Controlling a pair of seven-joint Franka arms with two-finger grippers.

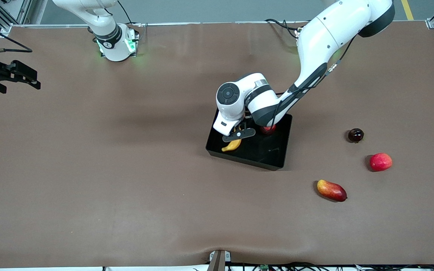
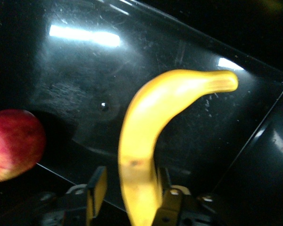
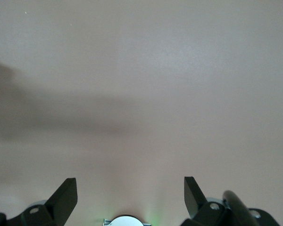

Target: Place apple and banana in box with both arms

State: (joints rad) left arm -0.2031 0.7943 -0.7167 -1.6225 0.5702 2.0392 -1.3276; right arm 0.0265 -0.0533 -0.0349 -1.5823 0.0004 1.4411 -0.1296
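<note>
The black box [image 1: 248, 159] sits mid-table. The yellow banana [image 1: 232, 145] lies in the box at the corner toward the right arm's end. The red apple [image 1: 268, 130] is in the box too, partly hidden by the left arm. My left gripper [image 1: 239, 134] hangs low over the banana inside the box. In the left wrist view the banana [image 2: 146, 141] runs between the fingers [image 2: 97, 186], with a gap on one side; the gripper [image 2: 129, 181] is open, and the apple [image 2: 12, 143] lies on the box floor [image 2: 85, 84]. My right gripper [image 1: 26, 77] waits open over bare table at the right arm's end, and shows in the right wrist view [image 3: 130, 188].
Three other fruits lie on the table toward the left arm's end: a dark round one [image 1: 356, 135], a smooth pinkish-red round one [image 1: 381, 162] and a red-yellow mango-like one [image 1: 331, 190], the nearest to the front camera. The brown table mat [image 1: 126, 169] stretches toward the right arm's end.
</note>
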